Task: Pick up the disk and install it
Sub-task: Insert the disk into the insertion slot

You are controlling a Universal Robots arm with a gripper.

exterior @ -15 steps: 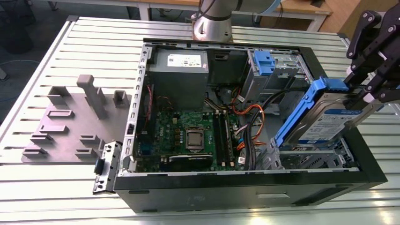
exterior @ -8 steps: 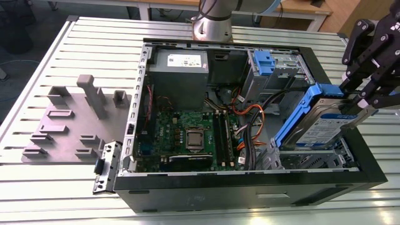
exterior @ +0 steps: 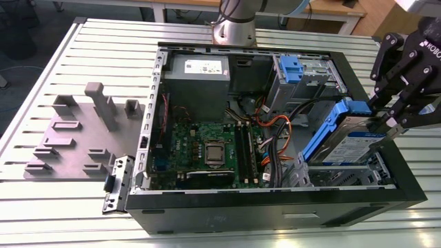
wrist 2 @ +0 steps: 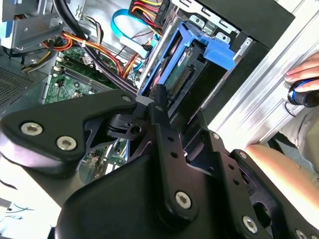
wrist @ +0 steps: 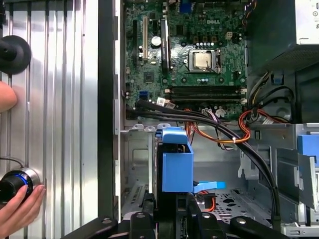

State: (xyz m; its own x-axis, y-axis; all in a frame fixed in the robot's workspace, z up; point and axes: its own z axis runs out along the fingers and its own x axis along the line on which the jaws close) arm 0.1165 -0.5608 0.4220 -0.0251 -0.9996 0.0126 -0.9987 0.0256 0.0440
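While you watch the exterior view, the slatted metal tabletop point(exterior: 90, 51) spreads under everything, and the open black computer case point(exterior: 276, 209) lies on it with its side panel off. Off to the exterior view's left of the case you've got a grey block plate point(exterior: 69, 139) with upright posts, just beside the case wall. Inside the case, the green circuit board point(exterior: 206, 150) lies flat on the case floor. The grey power box point(exterior: 198, 72) sits beyond it, and a bundle of black, orange and red cables point(exterior: 276, 129) runs between the board and the drive bays. At the exterior view's right end of the case sits the grey metal drive cage point(exterior: 344, 175). Now the disk point(exterior: 355, 140): it's upright on edge, partly down in that cage, label facing the exterior camera, blue rails along its edges. It is not seated flat. Your pincer point(exterior: 387, 121) is clenched on the disk at the end away from the cables. In the first wrist view the disk point(wrist: 177, 167) shows its blue end above the cage floor. Outside the case, a person's hand point(wrist: 20, 206) rests on a round knob point(wrist: 15, 181) on the tabletop.
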